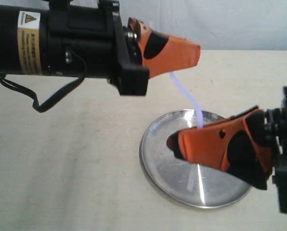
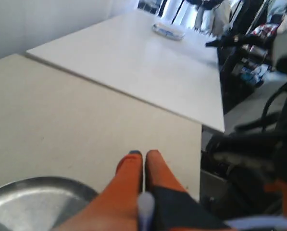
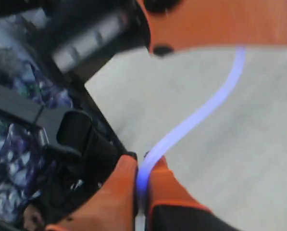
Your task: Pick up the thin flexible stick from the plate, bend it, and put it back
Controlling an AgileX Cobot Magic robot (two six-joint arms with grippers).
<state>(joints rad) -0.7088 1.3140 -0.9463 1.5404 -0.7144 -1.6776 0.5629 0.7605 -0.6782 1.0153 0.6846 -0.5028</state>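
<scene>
Over the plate (image 1: 150, 166), 2 grippers, both clamped on the thin flexible stick (image 1: 185, 94); stick entirely off the plate, strung in the air between them.

Left gripper (image 1: 196, 54): high above the plate's far rim, orange jaws pressed together on the stick's upper end, tips pointed across the plate.

Right gripper (image 1: 174, 143): high above the table, jaws pinched on the stick's lower end; well clear of the metal.

Stick: pale lilac, translucent, bowed in 1 gentle curve from the upper grip down to the lower one, above the plate's far half.

From the left wrist: 2 orange fingers (image 2: 129, 180) shut side by side, left gripper (image 2: 143, 155) with a blurred pale bit of stick (image 2: 145, 208) at their base; plate (image 2: 32, 197) beneath them.

From the right wrist: right gripper (image 3: 142, 161) shut tight on the stick (image 3: 196, 120); stick curving away from the tips to the left gripper (image 3: 220, 19).

Under the plate, a pale table (image 1: 71, 168); on the plate's near half, a bright glare streak (image 1: 199, 185).
</scene>
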